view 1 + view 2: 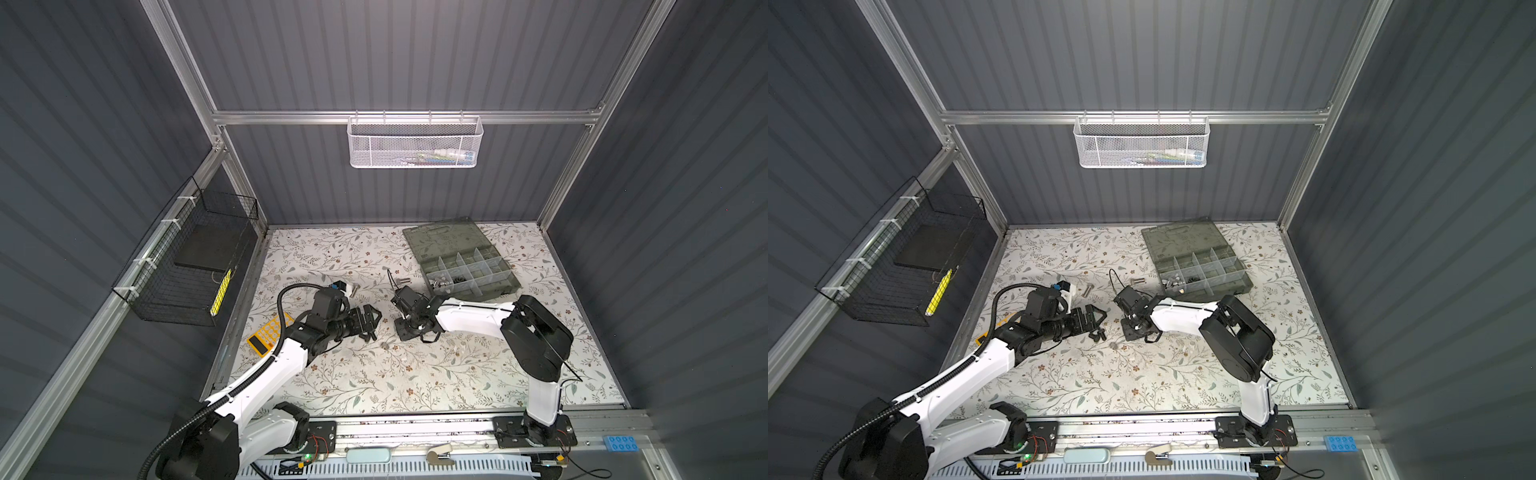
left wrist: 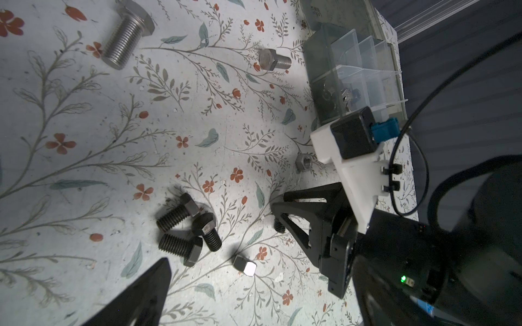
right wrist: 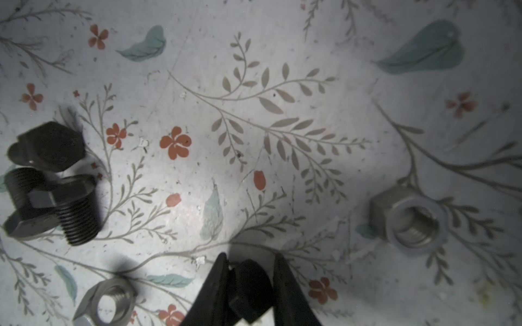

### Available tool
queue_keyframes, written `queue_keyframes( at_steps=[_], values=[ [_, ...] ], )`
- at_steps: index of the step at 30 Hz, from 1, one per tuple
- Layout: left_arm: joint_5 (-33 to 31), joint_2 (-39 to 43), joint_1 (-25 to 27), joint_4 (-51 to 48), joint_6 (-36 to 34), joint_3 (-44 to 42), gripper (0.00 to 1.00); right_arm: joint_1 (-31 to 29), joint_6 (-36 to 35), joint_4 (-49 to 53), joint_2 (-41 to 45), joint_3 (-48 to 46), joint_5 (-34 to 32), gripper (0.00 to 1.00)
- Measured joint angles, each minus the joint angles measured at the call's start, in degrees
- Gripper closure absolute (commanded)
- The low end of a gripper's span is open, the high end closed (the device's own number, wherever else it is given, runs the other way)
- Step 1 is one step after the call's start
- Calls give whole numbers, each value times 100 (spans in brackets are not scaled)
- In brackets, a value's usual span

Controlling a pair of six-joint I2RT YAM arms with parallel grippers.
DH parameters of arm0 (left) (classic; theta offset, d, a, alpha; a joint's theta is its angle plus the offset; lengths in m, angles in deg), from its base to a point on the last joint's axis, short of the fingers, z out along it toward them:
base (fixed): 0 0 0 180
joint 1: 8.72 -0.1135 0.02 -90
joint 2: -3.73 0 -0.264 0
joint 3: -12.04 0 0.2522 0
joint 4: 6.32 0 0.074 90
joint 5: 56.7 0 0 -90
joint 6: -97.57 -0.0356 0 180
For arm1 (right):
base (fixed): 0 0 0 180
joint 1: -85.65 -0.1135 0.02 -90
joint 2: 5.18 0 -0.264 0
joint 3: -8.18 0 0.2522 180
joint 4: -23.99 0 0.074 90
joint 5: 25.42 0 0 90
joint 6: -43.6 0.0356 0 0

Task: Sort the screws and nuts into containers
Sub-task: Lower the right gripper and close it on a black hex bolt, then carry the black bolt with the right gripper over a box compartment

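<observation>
My right gripper (image 3: 250,259) points down at the flowered mat and is shut on a black screw (image 3: 251,285); in both top views it stands mid-table (image 1: 407,332) (image 1: 1133,332). Three black screws (image 2: 189,225) lie in a cluster beside it, just under my open left gripper (image 1: 374,322). Two silver nuts (image 3: 409,223) (image 3: 110,302) lie to either side of the right gripper. Two silver screws (image 2: 127,36) (image 2: 275,60) lie farther off. The containers are compartments of the grey-green case (image 1: 486,274) at the back right; one corner compartment (image 1: 446,282) holds silver pieces, the one next to it black pieces.
The case lid (image 1: 444,237) lies open flat behind the compartments. A yellow calculator (image 1: 270,334) lies under the left arm. A black wire basket (image 1: 187,266) hangs on the left wall and a white mesh basket (image 1: 415,143) on the back rail.
</observation>
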Motion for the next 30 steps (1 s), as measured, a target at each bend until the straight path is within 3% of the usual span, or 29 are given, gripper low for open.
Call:
queue_keyframes(
  at_steps=[8,16,30],
  values=[
    [4,-7,0,4,4,0,0,-9,-35,133,212,-105,-144,85],
    [109,-164,9,96,87,2,0,376,-186,376,1014,-140,-151,87],
    [151,-741,455,455,197,448,0,2354,-570,538,1784,-160,-87,86]
  ],
)
